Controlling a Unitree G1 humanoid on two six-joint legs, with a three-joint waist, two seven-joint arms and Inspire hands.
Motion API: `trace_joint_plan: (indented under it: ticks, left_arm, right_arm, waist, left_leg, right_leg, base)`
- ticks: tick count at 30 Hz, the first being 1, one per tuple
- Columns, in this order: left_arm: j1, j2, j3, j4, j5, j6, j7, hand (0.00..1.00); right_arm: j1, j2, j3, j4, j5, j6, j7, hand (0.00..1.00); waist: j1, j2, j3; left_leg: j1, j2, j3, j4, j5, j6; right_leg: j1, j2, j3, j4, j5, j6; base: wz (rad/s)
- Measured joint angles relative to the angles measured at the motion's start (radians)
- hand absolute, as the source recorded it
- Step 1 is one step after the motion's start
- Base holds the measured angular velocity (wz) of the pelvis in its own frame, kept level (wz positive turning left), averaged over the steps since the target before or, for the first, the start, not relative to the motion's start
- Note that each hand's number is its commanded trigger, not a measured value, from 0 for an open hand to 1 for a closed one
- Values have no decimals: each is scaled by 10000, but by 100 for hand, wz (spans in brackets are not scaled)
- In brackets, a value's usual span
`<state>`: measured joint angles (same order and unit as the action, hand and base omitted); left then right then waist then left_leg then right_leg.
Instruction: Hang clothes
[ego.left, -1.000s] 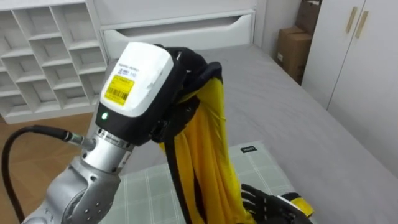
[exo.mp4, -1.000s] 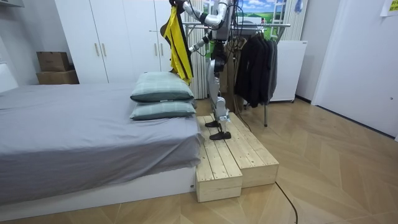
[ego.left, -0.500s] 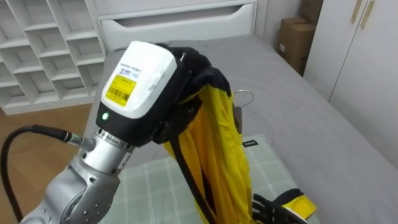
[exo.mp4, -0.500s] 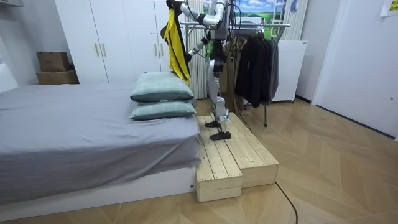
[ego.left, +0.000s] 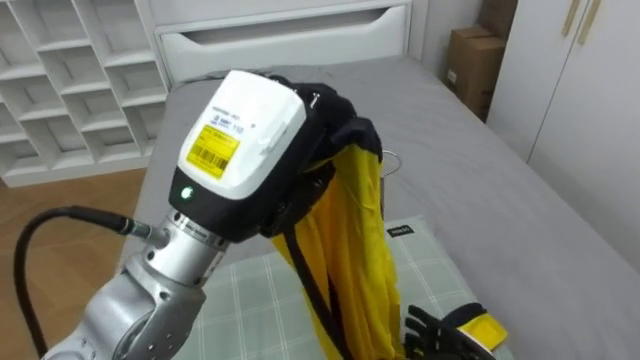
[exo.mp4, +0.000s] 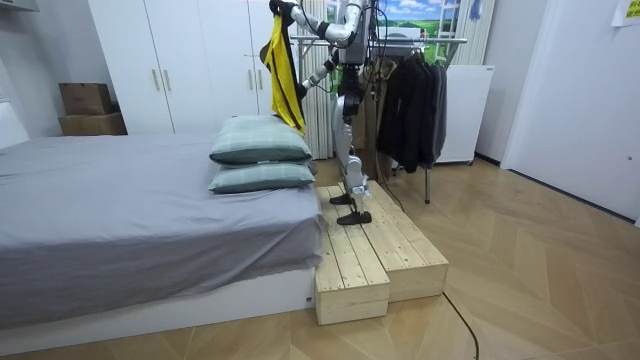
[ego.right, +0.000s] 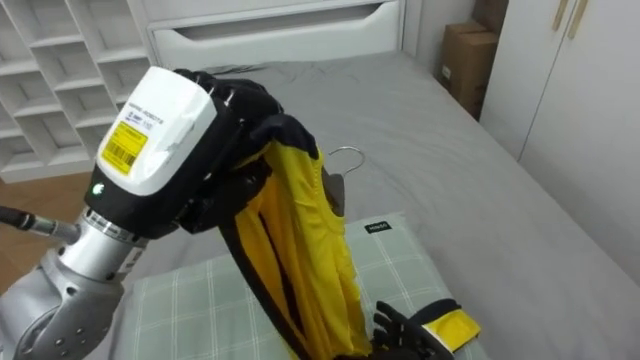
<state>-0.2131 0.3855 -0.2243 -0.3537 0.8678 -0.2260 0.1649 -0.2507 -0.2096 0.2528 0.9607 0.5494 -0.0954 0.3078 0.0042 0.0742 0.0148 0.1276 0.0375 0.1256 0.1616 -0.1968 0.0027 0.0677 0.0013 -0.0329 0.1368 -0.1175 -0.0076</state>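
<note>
One yellow garment (ego.left: 355, 250) hangs from the raised left robot hand (ego.left: 250, 140), whose fingers curl round its collar. Below it, the right robot hand (ego.left: 455, 330) seems loosely open. Two pillows (exo.mp4: 255, 140) lie on the grey bed (ego.left: 500, 200), with one clothes rack (exo.mp4: 445, 40) beyond.

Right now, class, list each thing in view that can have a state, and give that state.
yellow garment: held up, hanging loose, not yet on the rail.
hanger: at the garment's neck, hook free.
left hand: shut on the garment's dark collar.
right hand: open, low beside the garment.
dark clothes: hanging on the rail.
wardrobe doors: shut.
</note>
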Motion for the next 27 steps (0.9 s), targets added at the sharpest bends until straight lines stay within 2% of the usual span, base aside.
trace_joint_plan:
  ticks: [10, 16, 20, 27]
  left_arm:
    - [6, 10, -385, 3, -10, 57, 1, 100]
    - [33, 146, -780, 4, 35, 234, 0, 100]
    - [35, 240, -940, 4, 88, 294, 0, 100]
    - [40, 243, -955, 5, 89, 303, 0, 100]
  right_arm:
    - [-5, 82, 254, -1427, 191, 0, -40, 0]
    - [-5, 153, 434, -1928, 410, 4, -51, 0]
    - [-5, 152, 472, -2000, 417, 3, -111, 0]
    - [-5, 152, 532, -2001, 430, 3, -207, 0]
  waist:
    - [14, 39, 5]
    - [16, 67, 2]
    - [19, 80, -1]
    - [13, 120, -4]
  left_leg:
    - [58, 3, 36, -28, -1, -1]
    - [66, 4, 36, -39, -1, -1]
    - [66, 4, 36, -45, -1, -1]
    - [66, 4, 36, -63, -1, -1]
  right_leg:
    - [19, -5, 0, 138, -3, 0]
    - [23, -2, -5, 143, -3, -1]
    - [25, -1, -6, 144, -2, -1]
    - [19, -2, -11, 141, -3, -1]
  base:
    - [0]
    - [0]
    - [0]
    - [0]
